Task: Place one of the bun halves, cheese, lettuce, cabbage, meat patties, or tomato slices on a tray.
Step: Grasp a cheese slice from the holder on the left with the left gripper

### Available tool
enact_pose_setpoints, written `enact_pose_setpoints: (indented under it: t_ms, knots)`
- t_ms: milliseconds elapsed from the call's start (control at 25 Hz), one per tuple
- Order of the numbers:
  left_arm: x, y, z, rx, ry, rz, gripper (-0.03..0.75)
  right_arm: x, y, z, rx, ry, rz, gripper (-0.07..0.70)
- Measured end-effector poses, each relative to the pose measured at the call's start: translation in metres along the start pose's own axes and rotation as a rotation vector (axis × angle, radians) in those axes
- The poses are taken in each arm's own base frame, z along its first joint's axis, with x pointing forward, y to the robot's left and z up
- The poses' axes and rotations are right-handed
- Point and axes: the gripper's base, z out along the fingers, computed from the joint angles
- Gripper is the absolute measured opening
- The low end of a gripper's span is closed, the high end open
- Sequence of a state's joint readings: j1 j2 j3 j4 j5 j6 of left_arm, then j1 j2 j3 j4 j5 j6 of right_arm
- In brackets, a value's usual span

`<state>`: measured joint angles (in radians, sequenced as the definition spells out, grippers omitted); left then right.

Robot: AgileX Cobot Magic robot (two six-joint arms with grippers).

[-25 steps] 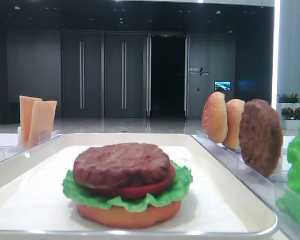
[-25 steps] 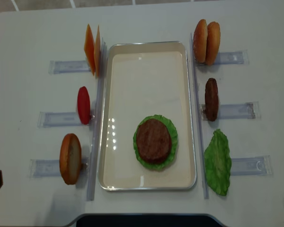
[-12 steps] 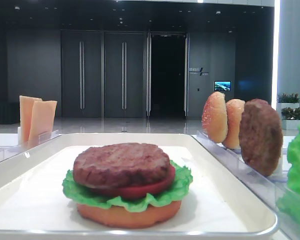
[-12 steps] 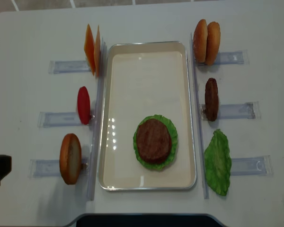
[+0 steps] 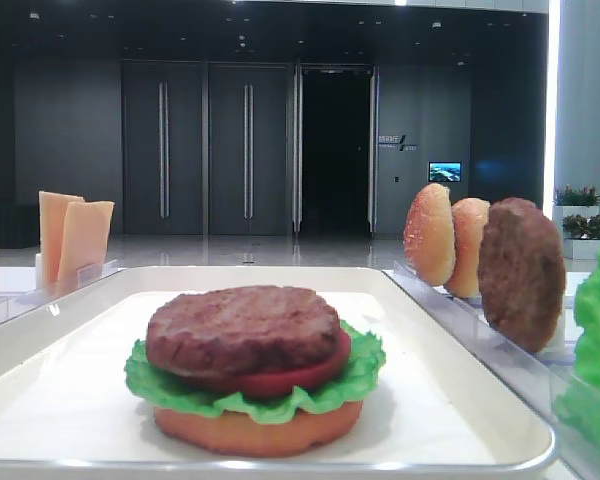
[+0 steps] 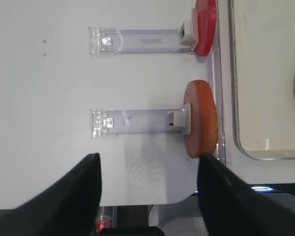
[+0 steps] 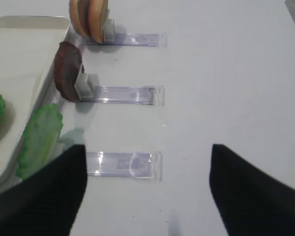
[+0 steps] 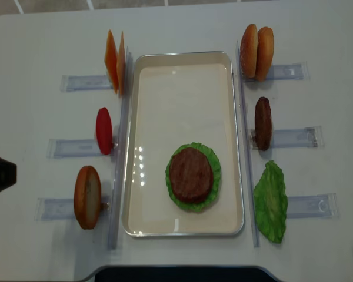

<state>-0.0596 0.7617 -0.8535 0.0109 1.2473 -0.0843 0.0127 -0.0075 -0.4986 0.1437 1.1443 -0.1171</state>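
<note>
A white tray (image 8: 182, 226) is sitting mid-table, carrying a half-built burger

On it, a meat patty (image 8: 190, 174) is lying over a tomato slice (image 5: 290, 378), lettuce (image 8: 213, 170) and a bun half (image 5: 255, 432); spare buns (image 8: 256, 51), cheese (image 8: 115, 61), another patty (image 8: 262, 123) and a leaf (image 8: 270, 201) are standing in clear racks (image 8: 291, 137) alongside (on both sides). The left gripper (image 6: 147, 189) is hanging wide open over a bun on edge (image 6: 202, 118), gripping nothing; the right gripper (image 7: 147, 189) is likewise spread open, empty

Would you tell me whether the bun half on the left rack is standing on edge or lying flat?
On edge: the bun half stands upright against its clear rack, beside the tray.
</note>
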Motion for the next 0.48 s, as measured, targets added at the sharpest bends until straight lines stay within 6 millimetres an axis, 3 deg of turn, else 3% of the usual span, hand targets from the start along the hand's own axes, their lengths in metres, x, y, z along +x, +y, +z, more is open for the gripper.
enact_pose_setpoints:
  t_ms: [480]
  knots:
    - [-0.052,-0.004,0.022,-0.009,0.107,-0.002,0.465,0.0,0.0,0.0,0.0,0.0,0.001,0.524]
